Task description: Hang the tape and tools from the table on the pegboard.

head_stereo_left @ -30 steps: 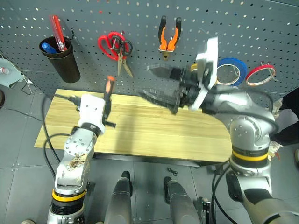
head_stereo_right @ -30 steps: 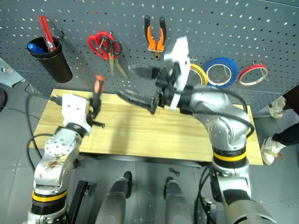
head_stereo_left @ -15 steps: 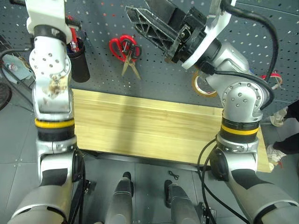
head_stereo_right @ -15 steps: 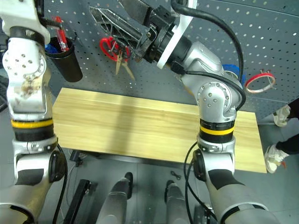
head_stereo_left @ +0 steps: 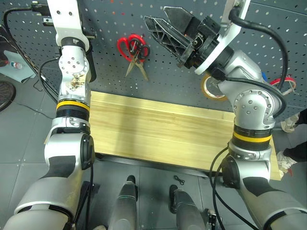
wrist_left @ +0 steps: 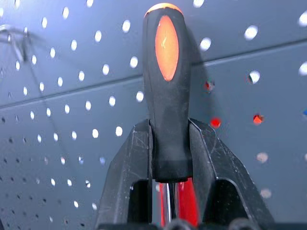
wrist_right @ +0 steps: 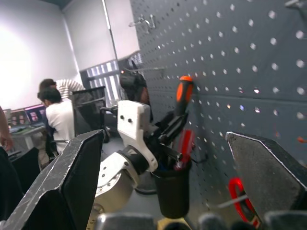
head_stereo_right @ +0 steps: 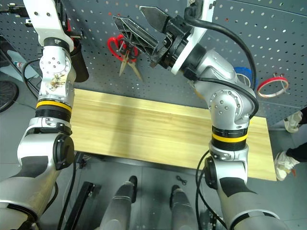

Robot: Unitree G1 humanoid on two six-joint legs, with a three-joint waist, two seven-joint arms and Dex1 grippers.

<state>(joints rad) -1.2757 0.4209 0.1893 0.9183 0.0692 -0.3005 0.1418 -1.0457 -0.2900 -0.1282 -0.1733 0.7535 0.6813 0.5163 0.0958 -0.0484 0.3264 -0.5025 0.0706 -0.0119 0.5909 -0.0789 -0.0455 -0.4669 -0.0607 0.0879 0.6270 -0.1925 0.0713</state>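
The left gripper (wrist_left: 170, 158) grasps the screwdriver (wrist_left: 166, 91) by the base of its handle, tip down over the black cup (wrist_right: 171, 189) at the pegboard's (head_stereo_left: 268, 43) ten o'clock, apparently to drop it in. The right gripper (head_stereo_left: 168, 28) hangs spread wide and empty near twelve o'clock. The table (head_stereo_left: 158, 134) looks bare.

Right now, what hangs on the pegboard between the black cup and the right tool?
The red-handled scissors and black-handled scissors hang there, seen in the left eye view.
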